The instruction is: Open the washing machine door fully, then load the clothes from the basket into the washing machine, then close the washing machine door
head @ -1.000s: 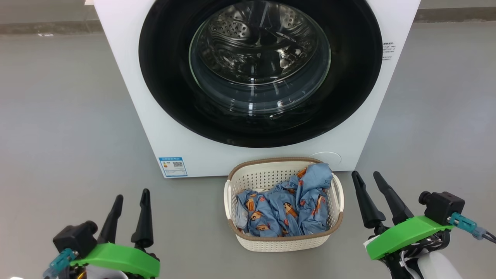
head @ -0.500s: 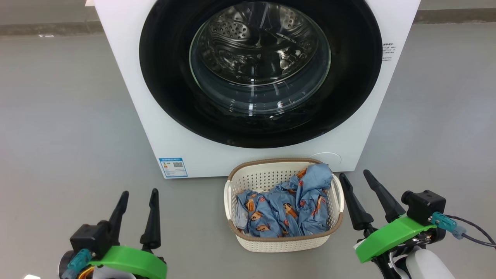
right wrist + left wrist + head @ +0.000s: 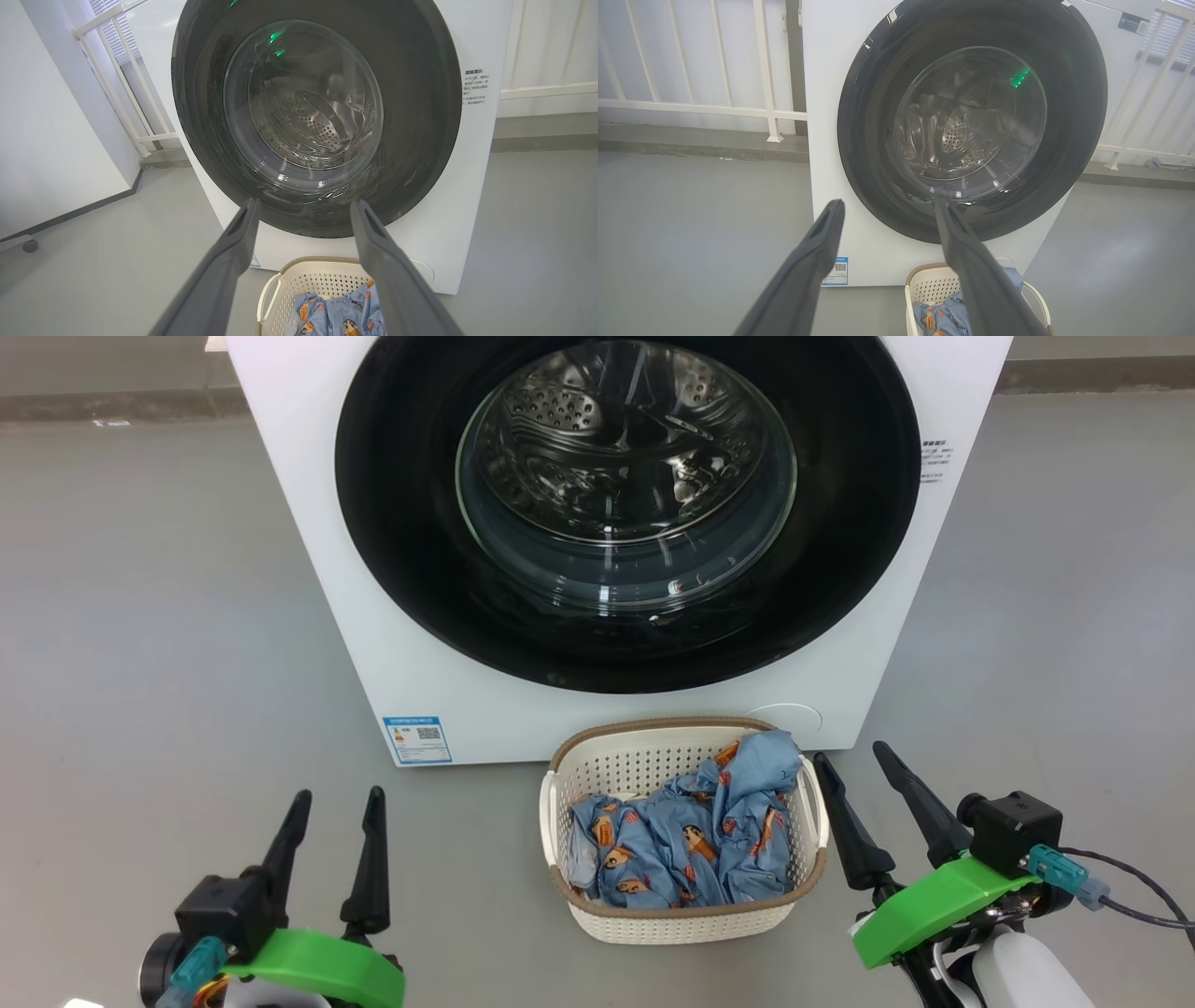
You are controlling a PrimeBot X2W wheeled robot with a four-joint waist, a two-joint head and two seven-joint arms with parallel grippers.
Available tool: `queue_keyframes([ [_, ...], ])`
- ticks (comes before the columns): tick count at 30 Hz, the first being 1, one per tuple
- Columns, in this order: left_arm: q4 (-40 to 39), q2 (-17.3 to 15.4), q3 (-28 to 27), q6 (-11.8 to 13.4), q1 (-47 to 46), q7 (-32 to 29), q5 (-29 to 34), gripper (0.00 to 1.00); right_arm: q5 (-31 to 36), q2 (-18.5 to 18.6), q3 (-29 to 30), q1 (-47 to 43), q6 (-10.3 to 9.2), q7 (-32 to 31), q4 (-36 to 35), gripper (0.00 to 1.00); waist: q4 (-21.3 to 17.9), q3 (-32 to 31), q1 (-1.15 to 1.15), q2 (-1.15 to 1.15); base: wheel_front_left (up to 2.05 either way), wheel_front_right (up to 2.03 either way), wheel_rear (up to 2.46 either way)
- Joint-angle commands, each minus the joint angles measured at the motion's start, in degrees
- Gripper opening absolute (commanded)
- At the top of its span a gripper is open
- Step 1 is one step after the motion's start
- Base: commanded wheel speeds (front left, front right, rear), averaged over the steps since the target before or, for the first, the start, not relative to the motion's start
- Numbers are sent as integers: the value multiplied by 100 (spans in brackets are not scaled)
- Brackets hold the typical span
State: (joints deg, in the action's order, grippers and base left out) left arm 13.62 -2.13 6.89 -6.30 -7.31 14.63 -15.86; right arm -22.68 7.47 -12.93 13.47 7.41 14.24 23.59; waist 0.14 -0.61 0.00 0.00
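Note:
The white washing machine (image 3: 299,523) stands ahead with its round black door (image 3: 840,551) shut flat against the front; the steel drum shows through the glass window (image 3: 625,476). On the floor before it sits the cream basket (image 3: 681,919) holding light-blue printed clothes (image 3: 691,831). My left gripper (image 3: 338,793) hovers open at the lower left, apart from the basket. Just right of the basket's rim, my right gripper (image 3: 850,751) is open and holds nothing. Both wrist views face the door (image 3: 868,154) (image 3: 420,116), with the basket (image 3: 924,284) (image 3: 299,280) below.
Grey floor (image 3: 140,616) spreads on both sides of the machine. A white railing (image 3: 691,107) runs behind it on a low kerb. A white wall panel (image 3: 46,140) stands off to one side in the right wrist view.
Both grippers have moved inward toward the basket; the right one came left beside its rim, the left one shifted slightly right. Door and basket are unmoved.

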Motion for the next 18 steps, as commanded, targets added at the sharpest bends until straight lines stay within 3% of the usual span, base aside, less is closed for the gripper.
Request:
queue_keyframes([
  [1, -171, -75, -185, 35, -270, 37, -13, 100, 47, -23, -77, 162, 8, 75, -119, 100, 0, -5, 0, 0, 0, 0, 0],
  [18, -200, -75, -211, 80, -262, 37, -83, 100, 93, -38, -16, 160, 8, 75, -77, 100, 16, -11, 0, 0, 0, 0, 0],
])
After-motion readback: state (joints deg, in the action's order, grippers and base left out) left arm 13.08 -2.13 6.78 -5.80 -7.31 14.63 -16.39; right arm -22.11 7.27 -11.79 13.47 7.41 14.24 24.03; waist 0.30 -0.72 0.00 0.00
